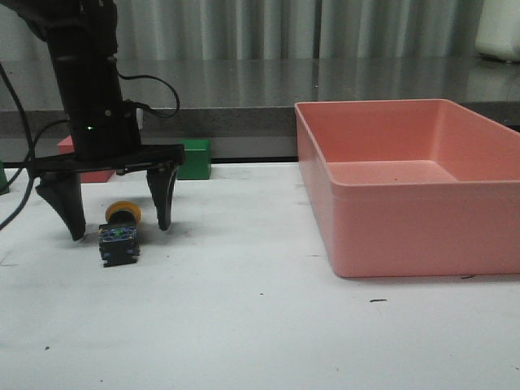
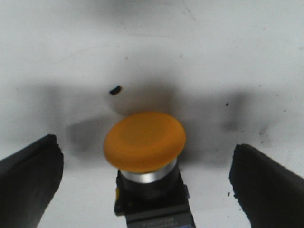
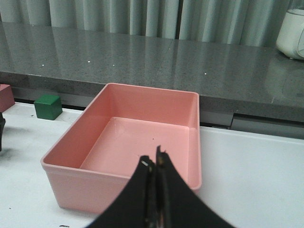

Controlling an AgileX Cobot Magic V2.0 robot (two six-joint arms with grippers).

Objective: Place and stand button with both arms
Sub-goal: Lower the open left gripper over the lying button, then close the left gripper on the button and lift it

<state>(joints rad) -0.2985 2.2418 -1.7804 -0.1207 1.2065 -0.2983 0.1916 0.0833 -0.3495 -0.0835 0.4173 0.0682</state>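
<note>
While the small yellow-capped, black-bodied push-button (image 1: 119, 234) lies on the white worktop (image 1: 244, 325), it is straddled — untouched — by the spread left gripper (image 1: 120, 219); the right gripper (image 3: 156, 167) is seen closed.

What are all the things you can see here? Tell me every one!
button: one, yellow cap and black body, lying on its side on the table between the left gripper's fingers
bin: one, pink, on the table's right side, nothing in it
green cubes: two, one at the table's back edge, one at the far left
red block: one, beside a green cube, mostly hidden by the left arm
table: one, white
left gripper: one, black, open around the button
right gripper: one, black, shut, raised near the bin
</note>
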